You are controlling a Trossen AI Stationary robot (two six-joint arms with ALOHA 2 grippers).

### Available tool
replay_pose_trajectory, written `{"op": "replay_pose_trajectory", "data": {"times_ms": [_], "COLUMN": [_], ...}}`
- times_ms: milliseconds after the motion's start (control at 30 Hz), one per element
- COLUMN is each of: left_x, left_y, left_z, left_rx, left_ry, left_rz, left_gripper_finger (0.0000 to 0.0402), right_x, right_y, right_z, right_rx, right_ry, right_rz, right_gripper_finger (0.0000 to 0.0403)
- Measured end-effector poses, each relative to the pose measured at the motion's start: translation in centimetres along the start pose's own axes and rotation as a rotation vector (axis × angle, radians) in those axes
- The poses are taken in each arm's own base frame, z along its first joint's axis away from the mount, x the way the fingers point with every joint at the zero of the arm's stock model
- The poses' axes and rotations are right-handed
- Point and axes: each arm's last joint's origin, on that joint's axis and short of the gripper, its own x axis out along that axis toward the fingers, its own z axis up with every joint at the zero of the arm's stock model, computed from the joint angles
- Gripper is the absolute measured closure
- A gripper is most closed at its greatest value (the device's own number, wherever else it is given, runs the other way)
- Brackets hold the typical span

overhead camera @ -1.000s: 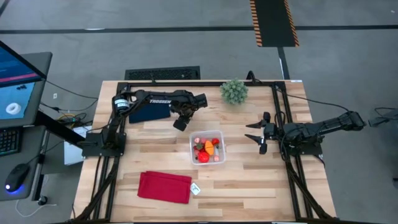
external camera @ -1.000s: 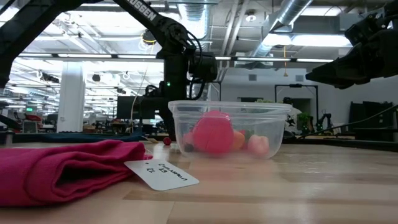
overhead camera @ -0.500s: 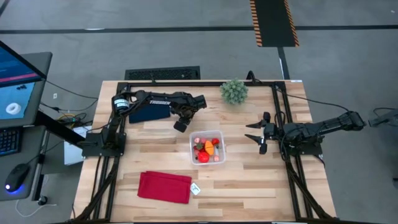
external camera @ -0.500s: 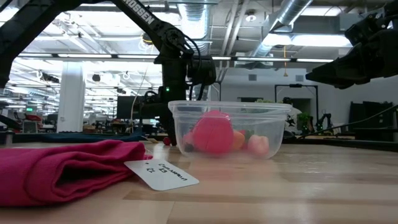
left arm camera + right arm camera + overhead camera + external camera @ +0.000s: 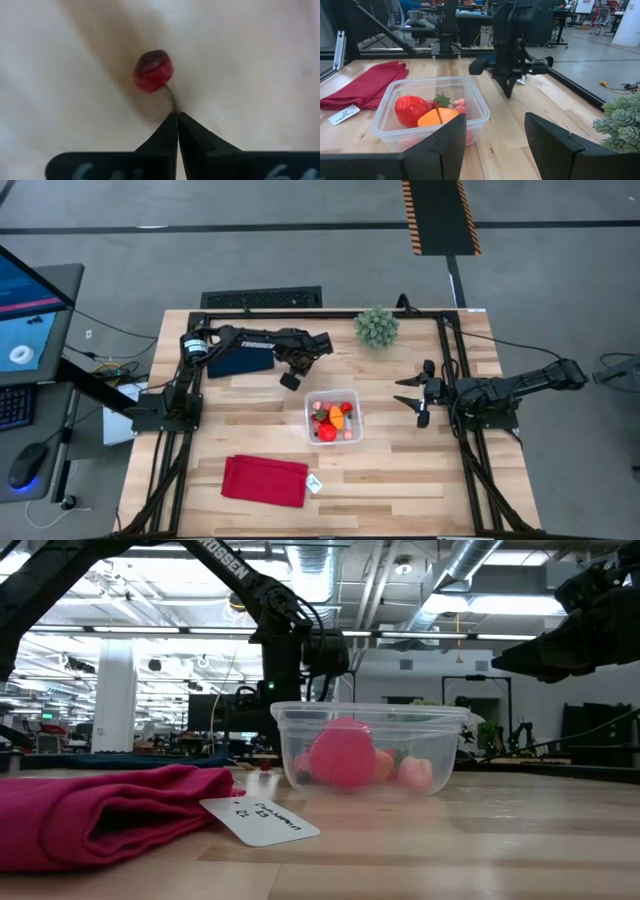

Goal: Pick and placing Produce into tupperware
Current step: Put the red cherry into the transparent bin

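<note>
A small red cherry (image 5: 153, 77) with a thin dark stem lies just left of the clear tupperware (image 5: 333, 417). My left gripper (image 5: 291, 381) points down over it and is shut on the stem. The tupperware (image 5: 430, 115) holds red, orange and pink produce (image 5: 437, 116) and stands on the wooden table. My right gripper (image 5: 415, 395) hovers open to the right of the tupperware, its fingers (image 5: 447, 142) aimed at it. In the low view the tupperware (image 5: 368, 745) stands in front of the left arm. My left gripper (image 5: 177, 120) pinches the cherry's stem at its free end (image 5: 172, 106) between the two fingertips, coming from above and pointing down. The red fruit sticks out beyond the fingertips. Whether it rests on the table or hangs clear cannot be told.
A green spiky plant ball (image 5: 377, 327) sits near the far edge. A navy cloth (image 5: 240, 360) lies under the left arm. A red cloth (image 5: 264, 480) with a white tag (image 5: 314, 484) lies at the near left. Bare wood lies between the tupperware and my right gripper.
My left gripper has shifted slightly toward the table's left edge, beside the tupperware. The small red cherry that showed on the table in the low view is no longer seen there.
</note>
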Motion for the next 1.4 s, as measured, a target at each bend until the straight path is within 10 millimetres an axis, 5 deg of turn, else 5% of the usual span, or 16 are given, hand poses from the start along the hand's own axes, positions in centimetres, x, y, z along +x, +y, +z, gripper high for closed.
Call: {"op": "replay_pose_trajectory", "data": {"times_ms": [1100,1400], "left_x": [-10.1,-9.7], "left_y": [1.3,2.1], "left_z": [-7.5,-5.6], "left_rx": [0.149,0.174], "left_ry": [0.027,-0.077], "left_rz": [-0.254,-0.049], "left_gripper_finger": [0.0401,0.0392], "right_x": [0.0,0.0], "right_y": [0.0,0.0], "right_z": [0.0,0.0], "right_rx": [0.0,0.0], "right_ry": [0.0,0.0], "right_rz": [0.0,0.0], "right_gripper_finger": [0.0179,0.0179]}}
